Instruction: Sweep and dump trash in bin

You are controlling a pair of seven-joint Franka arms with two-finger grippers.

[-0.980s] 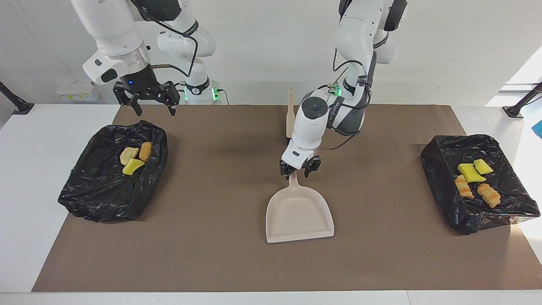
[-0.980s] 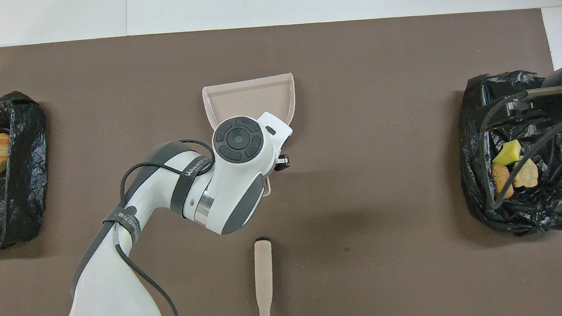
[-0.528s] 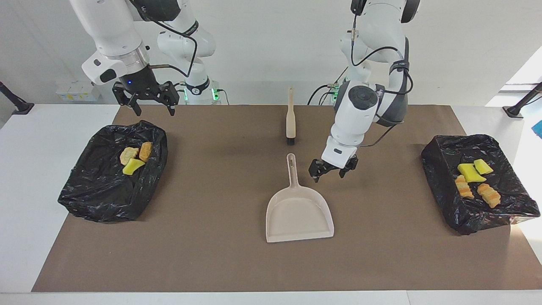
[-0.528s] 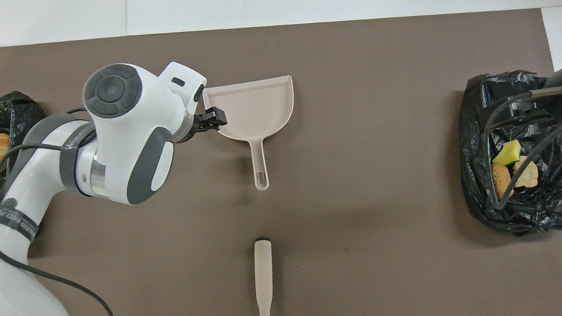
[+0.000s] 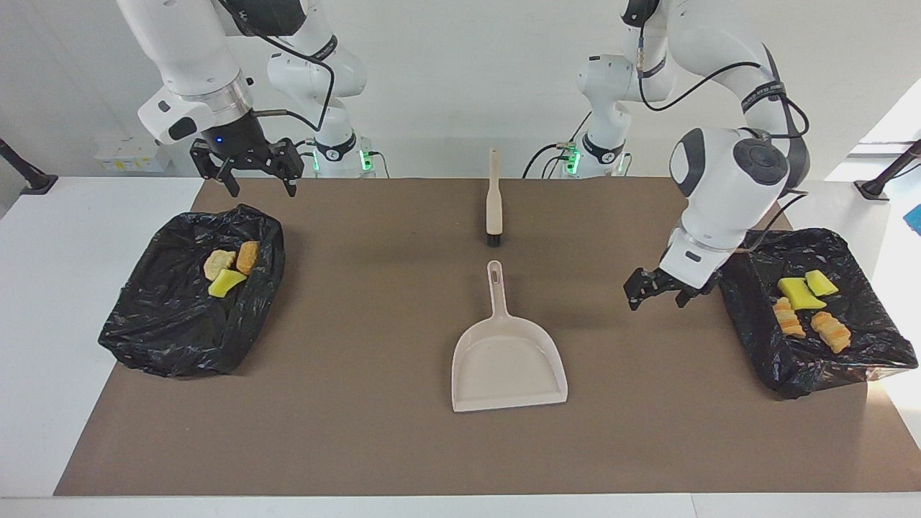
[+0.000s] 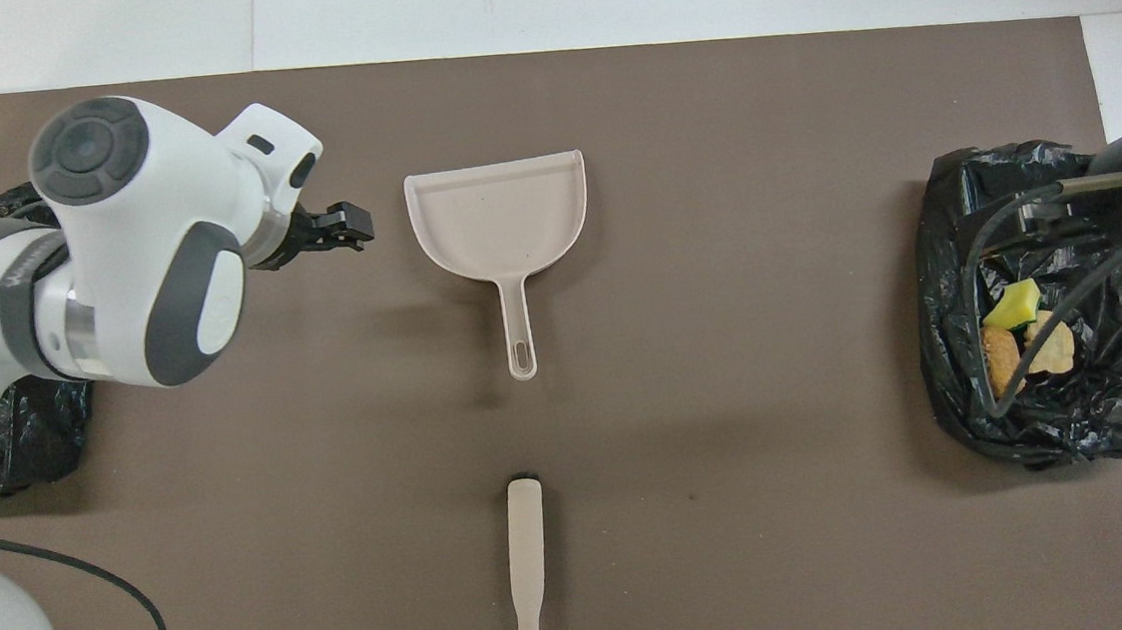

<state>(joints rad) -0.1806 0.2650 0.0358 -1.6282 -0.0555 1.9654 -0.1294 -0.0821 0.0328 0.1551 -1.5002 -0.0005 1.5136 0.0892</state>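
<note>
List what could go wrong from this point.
1. The open left gripper hangs close beside the bin at the left arm's end; swinging further, it might snag the loose black liner.
2. The right gripper, open, hovers at the other bin; dropping lower, it could catch that liner's rim.
3. The dustpan and brush lie unheld on the mat, so a low arm pass might knock them.

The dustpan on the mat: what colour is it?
The dustpan is a pale pinkish beige all over, handle included; the overhead view shows it best.

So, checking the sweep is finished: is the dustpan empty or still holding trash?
Empty: the dustpan lies flat on the mat, its scoop bare in both views.
</note>
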